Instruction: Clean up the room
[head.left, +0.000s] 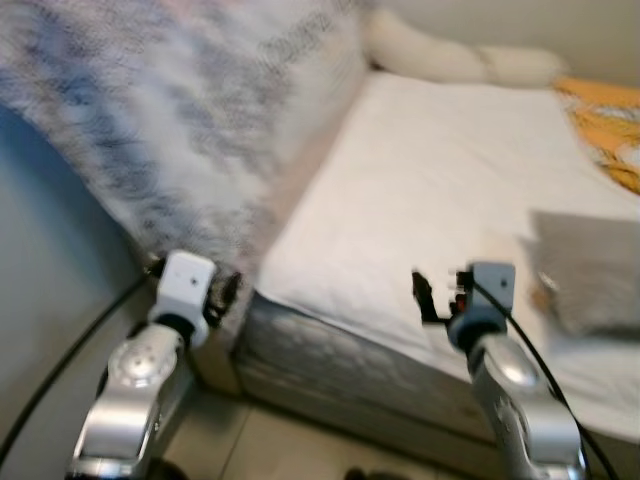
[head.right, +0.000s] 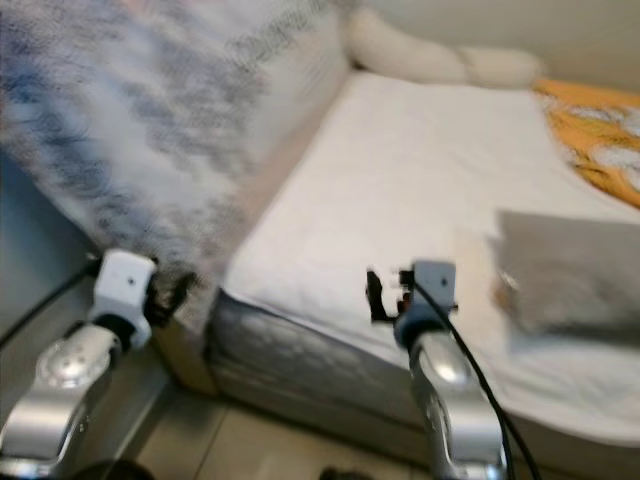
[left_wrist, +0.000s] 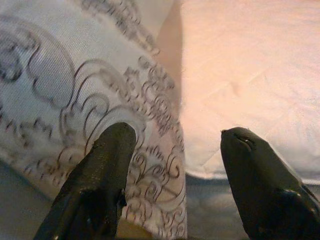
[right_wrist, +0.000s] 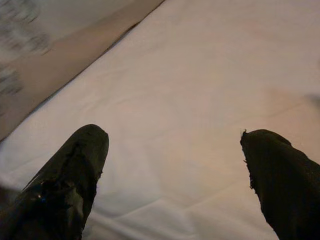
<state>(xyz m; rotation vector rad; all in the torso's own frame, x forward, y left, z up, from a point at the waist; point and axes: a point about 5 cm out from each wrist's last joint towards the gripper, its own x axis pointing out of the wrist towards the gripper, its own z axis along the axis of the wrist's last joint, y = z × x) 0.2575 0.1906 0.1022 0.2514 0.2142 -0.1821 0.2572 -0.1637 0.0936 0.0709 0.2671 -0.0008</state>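
Bed (head.left: 440, 190) with white sheet lying ahead of robot, blurred; patterned mattress leaning along its left side; white pillow (head.left: 450, 60) at far end; grey cloth (head.left: 590, 270) resting near right edge; left gripper (left_wrist: 175, 150) hovering spread by patterned mattress; right gripper (right_wrist: 172, 165) hovering spread over sheet.

grey folded cloth (head.left: 590, 272) lying flat on white bed (head.left: 440, 180), right side

A matt white cloth sheet (head.left: 440, 190) covers the bed beside a scroll-patterned mattress.
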